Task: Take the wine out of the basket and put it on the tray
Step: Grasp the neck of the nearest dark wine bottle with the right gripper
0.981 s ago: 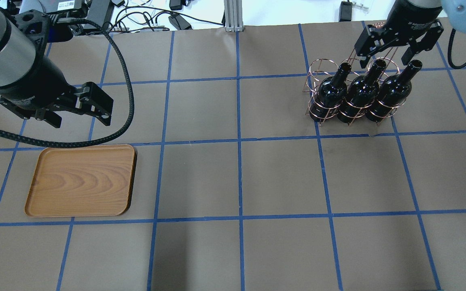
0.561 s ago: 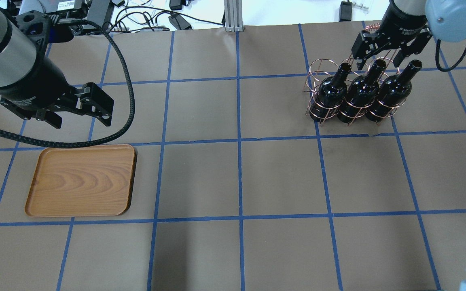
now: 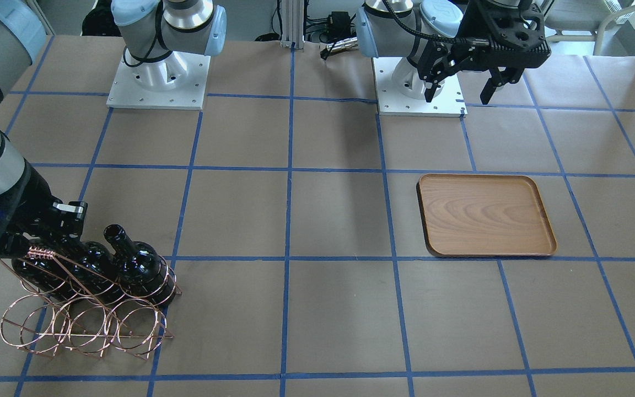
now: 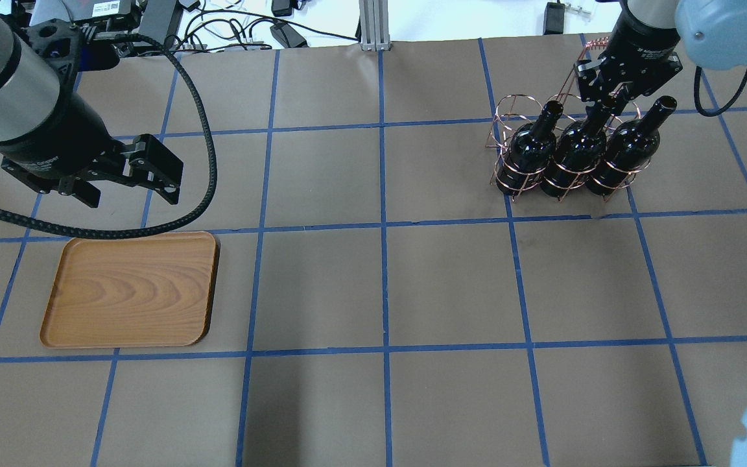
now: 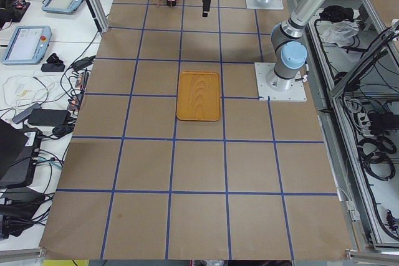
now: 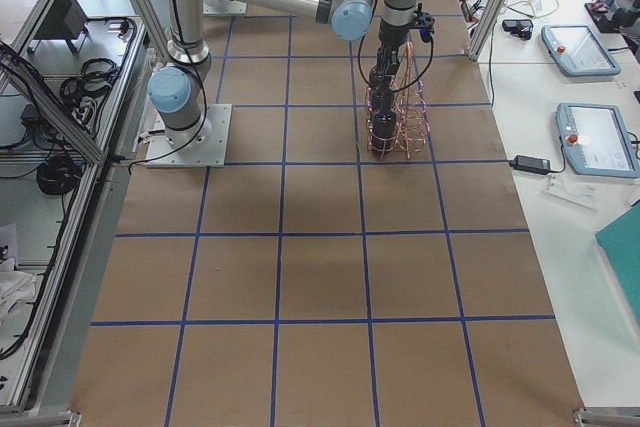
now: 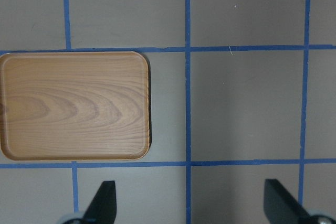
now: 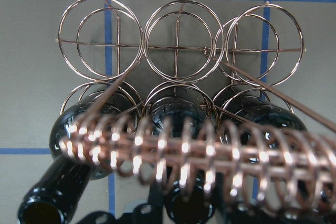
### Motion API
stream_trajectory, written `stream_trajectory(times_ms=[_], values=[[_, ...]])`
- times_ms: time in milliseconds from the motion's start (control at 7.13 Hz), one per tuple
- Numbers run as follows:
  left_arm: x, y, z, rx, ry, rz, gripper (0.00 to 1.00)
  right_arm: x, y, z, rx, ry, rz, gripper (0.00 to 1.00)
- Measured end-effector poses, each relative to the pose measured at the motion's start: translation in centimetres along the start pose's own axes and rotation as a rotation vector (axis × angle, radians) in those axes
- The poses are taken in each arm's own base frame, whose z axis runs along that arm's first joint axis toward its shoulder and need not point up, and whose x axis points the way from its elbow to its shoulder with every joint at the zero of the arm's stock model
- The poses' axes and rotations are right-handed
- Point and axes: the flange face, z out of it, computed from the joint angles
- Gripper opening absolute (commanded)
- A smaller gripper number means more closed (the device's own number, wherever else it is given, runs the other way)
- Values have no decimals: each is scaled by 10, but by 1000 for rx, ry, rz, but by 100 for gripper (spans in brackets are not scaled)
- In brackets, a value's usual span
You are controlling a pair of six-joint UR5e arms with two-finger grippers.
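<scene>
The copper wire basket (image 4: 509,110) stands at the far right of the table with three black wine bottles leaning in it. My right gripper (image 4: 607,97) is over it, its fingers closing around the neck of the middle bottle (image 4: 574,152), whose mouth is hidden. The left bottle (image 4: 532,146) and the right bottle (image 4: 626,146) are free. In the right wrist view the coiled handle bar (image 8: 210,156) crosses in front of the bottles. The wooden tray (image 4: 130,288) lies bare at the near left. My left gripper (image 4: 128,192) hovers open and empty just beyond the tray.
Blue tape lines divide the brown table into squares. The two arm bases (image 3: 157,82) (image 3: 419,82) sit at the robot's edge. Cables and devices (image 4: 231,32) and a metal post (image 4: 373,26) lie beyond the far edge.
My right gripper has come down toward the bottle necks and its fingers have narrowed from wide open and are closing around the middle bottle's neck. The left arm has not moved.
</scene>
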Motion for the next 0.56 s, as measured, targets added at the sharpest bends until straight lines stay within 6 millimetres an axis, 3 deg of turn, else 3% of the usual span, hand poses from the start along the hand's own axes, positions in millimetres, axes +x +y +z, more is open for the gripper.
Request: stream_trajectory(times_ms=[280,421,561], values=[[0,0,0,-2,-2,0,100,1,1,-15,16,6,2,9],[0,0,0,-3,-2,0,100,1,4,-48,41,6,9,9],[-1,0,0,-3,-5,1,100,1,12,-95,62,2,16,11]])
